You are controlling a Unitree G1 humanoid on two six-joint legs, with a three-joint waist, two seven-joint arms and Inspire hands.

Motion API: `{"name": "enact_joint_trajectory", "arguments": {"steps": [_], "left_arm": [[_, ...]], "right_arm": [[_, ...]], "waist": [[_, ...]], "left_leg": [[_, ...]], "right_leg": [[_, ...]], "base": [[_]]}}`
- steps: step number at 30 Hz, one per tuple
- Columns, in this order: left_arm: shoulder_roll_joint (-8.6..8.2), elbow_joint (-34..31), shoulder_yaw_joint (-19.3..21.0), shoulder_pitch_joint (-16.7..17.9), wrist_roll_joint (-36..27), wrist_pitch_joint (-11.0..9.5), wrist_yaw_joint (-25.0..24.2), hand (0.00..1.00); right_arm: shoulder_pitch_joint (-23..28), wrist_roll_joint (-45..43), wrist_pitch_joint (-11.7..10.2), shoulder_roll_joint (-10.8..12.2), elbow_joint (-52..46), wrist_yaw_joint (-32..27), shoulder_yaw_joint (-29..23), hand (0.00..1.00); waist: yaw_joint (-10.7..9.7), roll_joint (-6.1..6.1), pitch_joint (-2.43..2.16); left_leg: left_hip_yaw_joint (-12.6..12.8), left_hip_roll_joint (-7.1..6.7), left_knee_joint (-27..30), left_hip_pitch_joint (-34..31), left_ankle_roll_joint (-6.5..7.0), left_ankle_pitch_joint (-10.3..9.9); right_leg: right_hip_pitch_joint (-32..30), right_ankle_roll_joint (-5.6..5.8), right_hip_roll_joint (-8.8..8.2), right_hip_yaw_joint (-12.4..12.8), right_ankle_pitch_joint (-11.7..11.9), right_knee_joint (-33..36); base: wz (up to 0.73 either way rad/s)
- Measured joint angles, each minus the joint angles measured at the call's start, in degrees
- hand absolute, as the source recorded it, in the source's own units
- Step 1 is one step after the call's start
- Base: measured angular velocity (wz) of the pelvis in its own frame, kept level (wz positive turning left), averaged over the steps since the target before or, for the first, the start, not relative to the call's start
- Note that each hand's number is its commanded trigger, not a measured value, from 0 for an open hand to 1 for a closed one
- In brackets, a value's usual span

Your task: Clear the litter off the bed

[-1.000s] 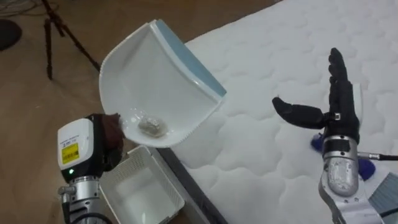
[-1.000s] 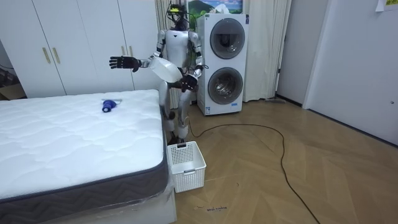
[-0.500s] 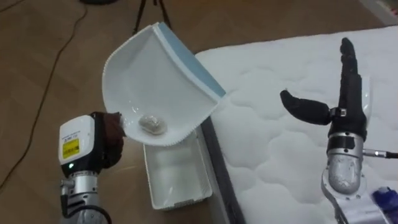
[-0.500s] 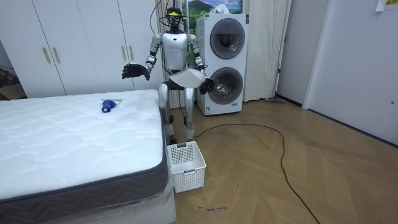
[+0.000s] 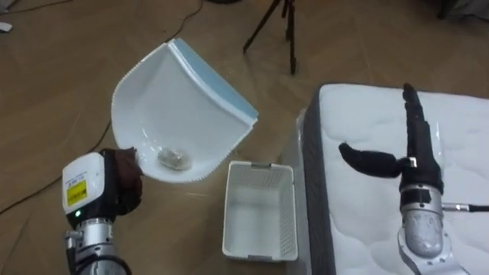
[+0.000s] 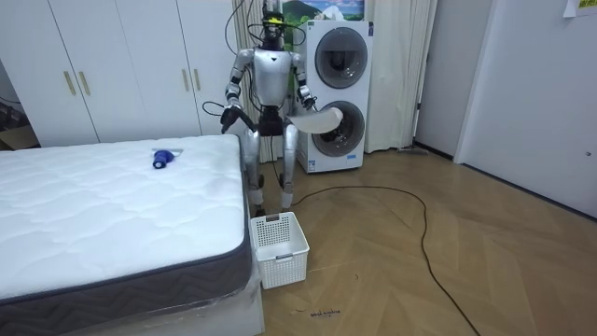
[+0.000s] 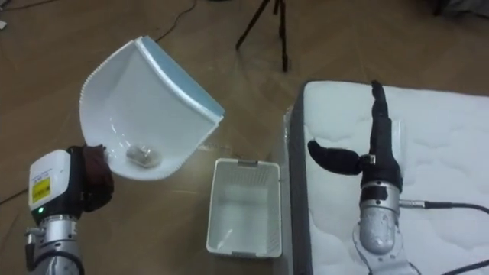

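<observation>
Dustpan (image 5: 179, 114) is gripped by the curled left hand (image 5: 124, 177), with one pale scrap (image 5: 174, 158) lying at its low end. It should be brought over the one white basket (image 5: 261, 165) beside the mattress (image 5: 458, 137) and tipped slowly, so the scrap is dropped inside. Right hand (image 5: 412, 156) is held straight-fingered and empty above the mattress, where one blue object (image 6: 162, 157) is left.

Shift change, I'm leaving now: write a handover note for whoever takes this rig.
Left hand: shut on the dustpan, held up over the floor.
Right hand: open, over the bed.
A small scrap lies in the dustpan; the white basket stands on the floor beside the bed.
Done: scrap collected. Left: tip it into the basket, then the blue thing on the bed.
</observation>
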Motion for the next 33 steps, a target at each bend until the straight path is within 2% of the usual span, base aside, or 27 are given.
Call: {"name": "enact_joint_trajectory", "arguments": {"steps": [1,3,5,6,8,9,10,11,12,13,14,15,16,17,18,19,22,24,25,28,29,33], "left_arm": [[0.01,0.48,-0.2,-0.34,0.09,0.0,-0.01,1.0],[0.02,1.83,-1.13,-1.34,0.14,-0.16,0.07,1.0],[0.05,4.66,-2.18,-3.16,1.08,-0.21,-0.04,1.0],[0.39,5.48,-2.47,-3.89,1.68,-0.22,-0.15,1.0],[0.66,7.37,-3.45,-5.63,1.48,-0.2,-0.29,1.0],[0.87,7.57,-3.61,-5.91,1.47,-0.23,-0.25,1.0],[1.68,8.39,-4.38,-6.92,1.44,-0.28,-0.25,1.0],[2.08,9.04,-4.67,-7.4,1.33,-0.29,-0.25,1.0],[2.89,10.48,-4.9,-7.96,1.22,-0.28,-0.28,1.0],[3.45,11.77,-5.22,-8.58,1.22,-0.26,-0.35,1.0],[3.58,12.42,-5.53,-9.0,1.22,-0.25,-0.37,1.0],[3.86,12.48,-5.7,-9.38,1.24,-0.26,-0.37,1.0],[4.59,13.32,-6.75,-10.81,1.26,-0.26,-0.37,1.0],[5.53,14.14,-7.35,-11.77,1.57,-0.24,-0.48,1.0],[5.87,14.84,-7.62,-12.08,1.52,-0.18,-0.65,1.0],[6.47,15.82,-8.37,-12.56,1.51,0.14,-1.15,1.0],[7.69,16.09,-10.87,-14.25,1.8,0.97,-2.39,1.0],[7.77,16.08,-11.16,-14.98,3.09,1.38,-3.09,1.0],[8.03,16.09,-11.32,-15.44,3.36,1.92,-3.99,1.0],[10.1,16.16,-13.68,-17.2,3.44,4.6,-6.32,1.0],[10.58,16.11,-14.4,-17.79,3.61,5.71,-7.04,1.0],[12.71,16.15,-18.12,-19.11,3.94,7.83,-10.41,1.0]], "right_arm": [[-0.02,0.72,0.0,0.0,0.62,-0.02,0.56,0.0],[-0.11,1.9,0.11,-0.04,2.27,-0.06,0.79,0.0],[-0.66,2.25,0.37,0.09,4.88,0.09,1.12,0.0],[-0.85,2.06,0.37,0.22,6.09,0.34,1.21,0.0],[-0.92,2.02,0.45,0.29,8.19,0.39,1.34,0.0],[-0.89,2.02,0.51,0.3,8.33,0.39,1.39,0.0],[-0.94,2.08,0.5,0.33,8.37,0.39,1.54,0.0],[-1.18,2.07,0.51,0.38,8.46,0.4,1.69,0.0],[-2.13,1.72,0.39,0.42,9.35,0.4,2.3,0.0],[-2.83,1.52,0.21,0.4,11.05,0.45,2.8,0.0],[-3.24,1.54,0.3,0.39,12.49,0.53,2.82,0.0],[-3.4,1.52,0.41,0.4,12.85,0.56,2.84,0.0],[-3.55,1.52,0.65,0.28,13.01,0.87,2.86,0.0],[-3.98,1.51,0.71,0.31,13.32,1.24,3.32,0.0],[-4.24,1.51,0.71,0.3,13.47,1.62,3.52,0.0],[-5.03,1.5,0.71,0.23,13.91,2.03,3.9,0.0],[-6.66,1.5,0.78,-0.09,15.21,2.41,4.47,0.0],[-6.93,1.45,1.44,-0.14,15.27,3.51,4.45,0.0],[-6.89,1.07,2.04,-0.08,15.29,4.15,4.49,0.0],[-6.95,-0.13,3.17,-0.26,15.49,5.24,4.93,0.0],[-7.03,-0.68,3.24,-0.68,15.57,5.73,4.93,0.0],[-6.91,-1.19,4.2,-1.74,15.65,5.97,4.91,0.0]], "waist": [[-0.38,0.19,0.01],[-0.51,0.36,-0.03],[-0.04,0.72,-0.03],[-0.41,0.9,0.16],[-1.21,1.49,0.47],[-1.72,1.65,0.49],[-2.61,1.63,0.5],[-2.81,1.48,0.45],[-3.7,1.57,0.47],[-4.73,1.64,0.53],[-5.46,2.44,0.45],[-5.56,2.6,0.51],[-5.71,2.95,0.67],[-5.93,2.95,0.72],[-6.1,2.98,0.72],[-6.42,3.43,0.99],[-6.69,4.28,1.32],[-6.94,4.9,1.26],[-7.41,5.42,1.32],[-8.76,5.79,1.33],[-9.33,6.5,1.35],[-11.27,9.08,1.52]], "left_leg": [[1.94,0.63,0.25,-0.44,0.5,-0.36],[3.58,0.75,1.22,-1.27,1.05,-1.19],[3.43,0.32,2.34,-1.7,1.45,-1.81],[2.08,-0.58,2.82,-1.91,1.48,-1.9],[0.1,-1.03,2.07,-2.06,1.22,-1.27],[-0.5,-1.28,2.18,-2.41,1.14,-1.16],[-0.79,-1.59,3.08,-3.51,1.09,-1.15],[-0.92,-1.89,3.76,-4.12,1.04,-1.47],[-1.55,-2.57,5.31,-4.96,0.64,-2.3],[-1.64,-2.87,6.54,-5.73,0.36,-3.18],[0.39,-1.34,7.34,-7.03,0.25,-3.85],[2.7,-0.25,7.58,-7.84,0.32,-4.06],[6.68,1.94,8.22,-9.53,0.53,-4.44],[9.7,3.49,8.4,-10.71,0.66,-4.62],[11.0,3.97,8.4,-11.13,0.7,-4.69],[12.3,4.81,8.39,-11.63,0.75,-4.82],[13.23,5.02,8.41,-14.03,0.71,-4.82],[14.15,5.21,8.48,-15.38,0.72,-4.82],[14.41,5.27,8.47,-15.98,0.73,-4.82],[17.17,5.4,8.53,-16.83,1.0,-4.96],[17.33,5.34,8.73,-17.42,1.09,-5.02],[17.81,5.11,8.81,-18.44,1.11,-5.04]], "right_leg": [[-0.26,0.05,-1.22,-1.99,-0.74,1.26],[-2.03,0.25,-2.56,-2.98,-2.14,5.39],[-4.75,0.44,-3.46,-1.85,-2.36,10.79],[-7.53,0.45,-3.83,-0.01,-2.19,14.72],[-13.08,0.52,-2.16,6.89,-3.17,15.38],[-14.46,0.64,-2.0,7.96,-3.03,14.47],[-17.25,1.01,-1.54,10.07,-1.93,11.73],[-18.28,1.13,-1.32,11.14,-0.87,10.55],[-20.09,1.12,-1.59,11.28,2.56,9.63],[-20.5,0.4,-1.8,10.81,5.43,10.06],[-20.79,-0.18,-2.41,9.36,4.77,10.75],[-21.4,-0.33,-2.44,9.1,4.42,10.98],[-22.82,-0.55,-2.41,8.62,3.72,11.9],[-24.28,-0.78,-2.51,8.52,3.22,12.9],[-24.81,-0.91,-2.59,8.5,3.02,13.19],[-25.33,-1.17,-2.63,8.19,2.86,13.4],[-28.25,-1.67,-3.14,7.96,2.49,14.41],[-29.97,-1.71,-3.38,8.19,2.22,15.13],[-30.65,-1.74,-3.54,8.1,2.14,15.74],[-32.9,-1.8,-4.76,8.57,0.96,18.35],[-33.75,-1.81,-4.99,8.62,0.9,19.13],[-35.32,-1.95,-5.4,9.01,0.56,20.13]], "base": [[0.2],[0.2],[0.12],[0.26],[0.39],[0.54],[0.46],[0.47],[0.39],[0.53],[0.45],[0.42],[0.3],[0.25],[0.09],[0.0],[0.0],[0.0],[0.06],[0.06],[0.0],[-0.02]]}}
